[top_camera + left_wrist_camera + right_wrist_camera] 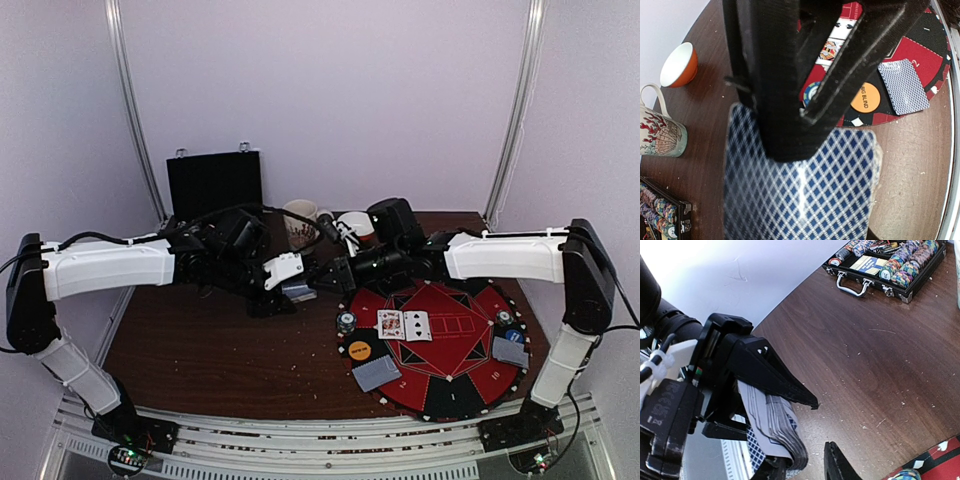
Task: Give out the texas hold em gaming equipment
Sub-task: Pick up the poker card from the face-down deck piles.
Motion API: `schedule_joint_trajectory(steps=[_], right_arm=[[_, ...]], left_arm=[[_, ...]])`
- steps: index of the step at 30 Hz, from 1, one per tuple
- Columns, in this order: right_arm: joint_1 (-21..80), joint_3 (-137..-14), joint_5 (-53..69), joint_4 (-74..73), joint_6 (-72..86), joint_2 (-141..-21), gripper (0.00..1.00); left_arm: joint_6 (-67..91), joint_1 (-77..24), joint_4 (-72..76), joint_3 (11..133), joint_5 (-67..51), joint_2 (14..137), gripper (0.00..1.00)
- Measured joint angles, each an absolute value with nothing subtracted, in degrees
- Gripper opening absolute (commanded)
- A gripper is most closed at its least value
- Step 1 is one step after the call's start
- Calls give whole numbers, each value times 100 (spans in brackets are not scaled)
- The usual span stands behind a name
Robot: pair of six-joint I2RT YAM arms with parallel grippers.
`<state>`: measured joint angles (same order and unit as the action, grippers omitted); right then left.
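My left gripper [290, 287] is shut on a deck of blue-backed playing cards [805, 190], held above the brown table left of the mat. My right gripper [802, 462] reaches in from the right and straddles the deck's [775, 430] free end. One of its fingers [782, 125] lies over the top card. The other finger [835, 465] stands a little off the deck, so the jaws are open. On the round red-and-black mat [450, 385] lie two face-up cards [403, 324], a chip stack [346, 321], an orange button [359, 350], a face-down card pile [378, 374], and a second chip stack, blue button and card pile [510, 350].
The black case [890, 265] of chips stands open at the back left of the table. A patterned mug [660, 132] and an orange cup [680, 65] stand behind the grippers. Metal rails run along the table's near edge [320, 435].
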<state>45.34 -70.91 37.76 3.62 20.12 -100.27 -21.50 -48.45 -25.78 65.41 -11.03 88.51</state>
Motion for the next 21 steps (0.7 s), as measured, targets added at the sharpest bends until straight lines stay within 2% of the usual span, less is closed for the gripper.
schedule_joint_trajectory(steps=[4,6,7,21], right_arm=[[4534,-7091,3865,403,2084,-10014,14],[4534,-7091,3894,401,2099,-9994,2],[4534,-7091,3896,395,2104,-9985,0],[4460,-7100,3640,-167,1859,-9583,0]], left_arm=[[-2150,-4845,-2578,6541,-1114,8851,43],[-2150,-4842,-2569,6541,-1118,8851,43],[-2147,-4842,-2561,6541,-1118,8851,43],[-2141,-4838,-2552,6541,-1144,8851,43]])
